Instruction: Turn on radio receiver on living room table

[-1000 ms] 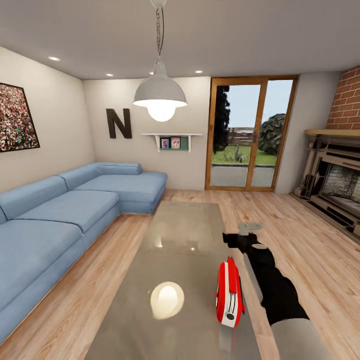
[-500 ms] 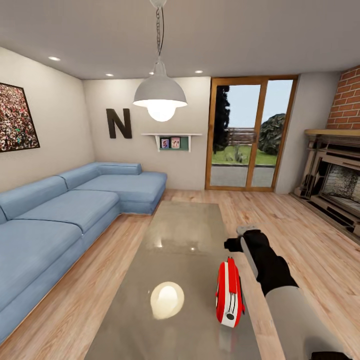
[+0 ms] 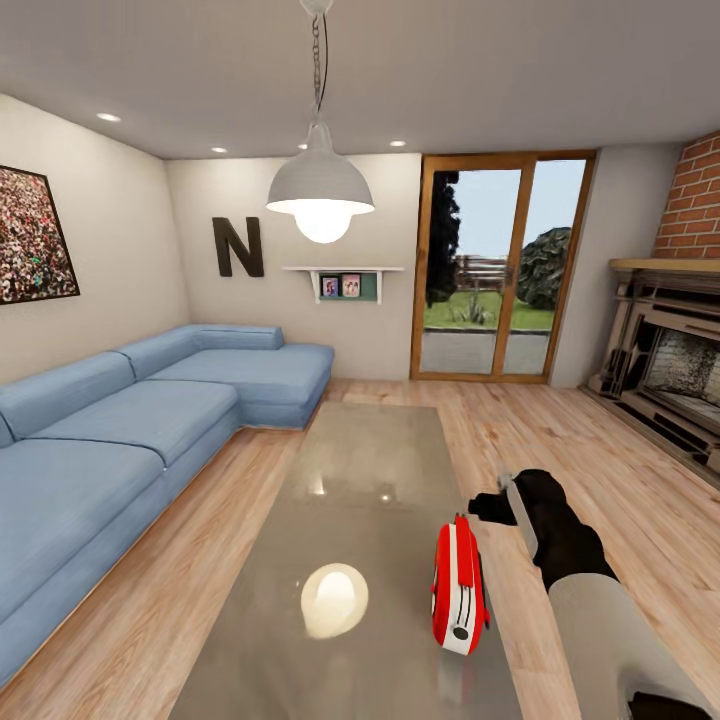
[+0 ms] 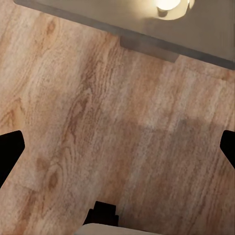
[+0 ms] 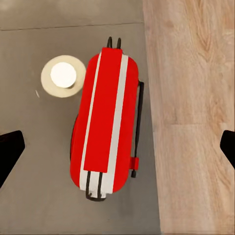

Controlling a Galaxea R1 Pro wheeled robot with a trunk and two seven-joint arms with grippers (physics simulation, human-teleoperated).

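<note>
my right fingers (image 5: 117,147) are spread wide, black tips at either side, hanging straight above the radio receiver (image 5: 105,122). it stands on edge between them, a rounded glossy red shell with two white stripes and a thin black rod along one side, near the edge of the grey reflective surface (image 5: 34,196). my left fingers (image 4: 117,147) are spread too, over the wood plank floor (image 4: 107,127).

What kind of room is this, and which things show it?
It looks like a home living room: a blue L-shaped sofa, a low grey coffee table carrying a red radio, and a brick fireplace beside glass garden doors.
</note>
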